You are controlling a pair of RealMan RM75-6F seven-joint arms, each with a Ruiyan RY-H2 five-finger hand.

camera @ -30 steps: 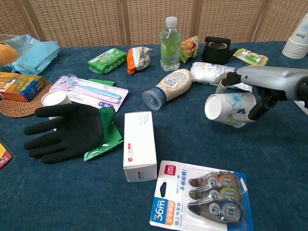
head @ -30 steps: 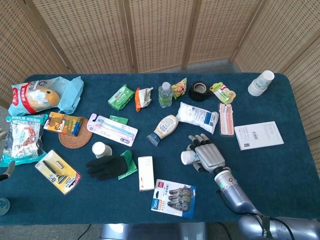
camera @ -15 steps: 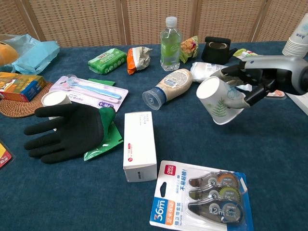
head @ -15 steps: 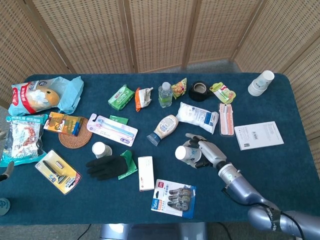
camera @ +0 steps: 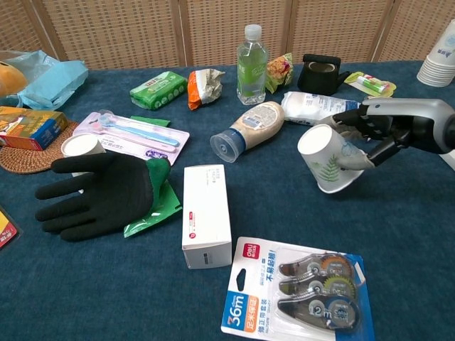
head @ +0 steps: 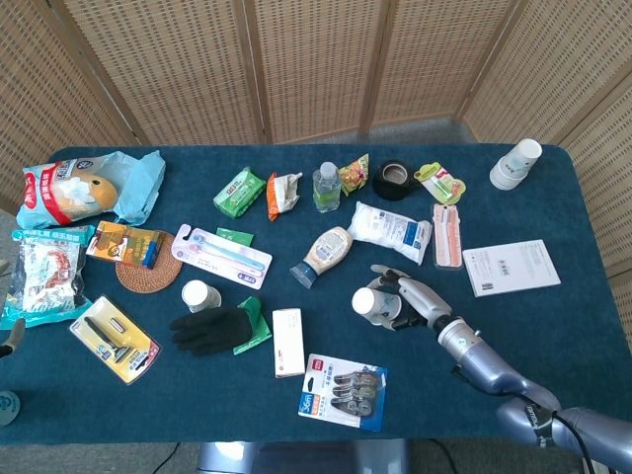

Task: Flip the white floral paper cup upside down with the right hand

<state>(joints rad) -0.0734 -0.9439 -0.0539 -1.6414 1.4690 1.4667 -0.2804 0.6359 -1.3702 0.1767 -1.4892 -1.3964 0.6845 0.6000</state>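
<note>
Above the worktop (camera: 398,234), my right hand (camera: 387,131) is grasping the white floral paper cup (camera: 331,159) tilted sideways; turning it mouth-up and setting it down remain.

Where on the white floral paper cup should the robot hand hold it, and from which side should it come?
Hold the white floral paper cup around its side wall, coming from the right, as the right robot hand does now. The cup lies tilted, its mouth facing down and to the right, so the round wall is free to wrap.

Bare cloth between sauce bottle (camera: 250,126) and correction-tape pack (camera: 298,293).
</note>
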